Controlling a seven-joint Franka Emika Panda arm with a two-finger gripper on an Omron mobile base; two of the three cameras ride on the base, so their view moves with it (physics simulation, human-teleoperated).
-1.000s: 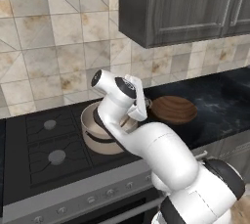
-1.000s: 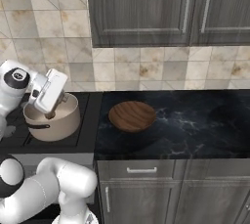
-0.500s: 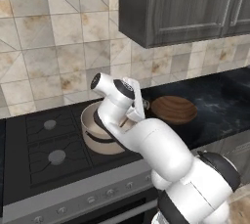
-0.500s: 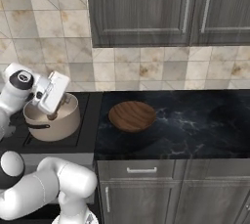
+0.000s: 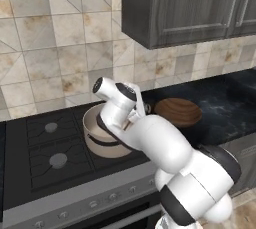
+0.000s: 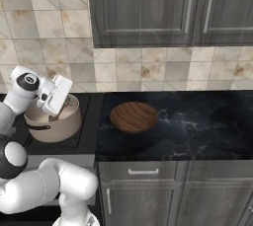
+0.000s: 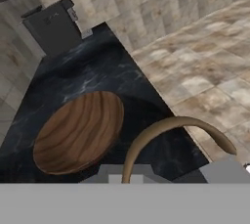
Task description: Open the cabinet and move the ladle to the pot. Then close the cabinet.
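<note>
The cabinet (image 6: 173, 8) hangs on the wall above the table (image 6: 197, 121), and both its doors are shut, with the silver handles (image 6: 188, 5) side by side. The pot (image 6: 54, 121) stands on the black stove (image 5: 45, 148), at the left of the dark marble table. The white arm bends over the pot, and the gripper (image 6: 53, 116) points sideways, to the right over the table. The fingers are closed almost fully. They hold the ladle by its handle. The ladle's handle can be made out. In the hand view the tan curved handle of the ladle (image 7: 161, 132) shows near the camera. A round wooden board (image 6: 134, 117) lies on the table, just beside the stove.
</note>
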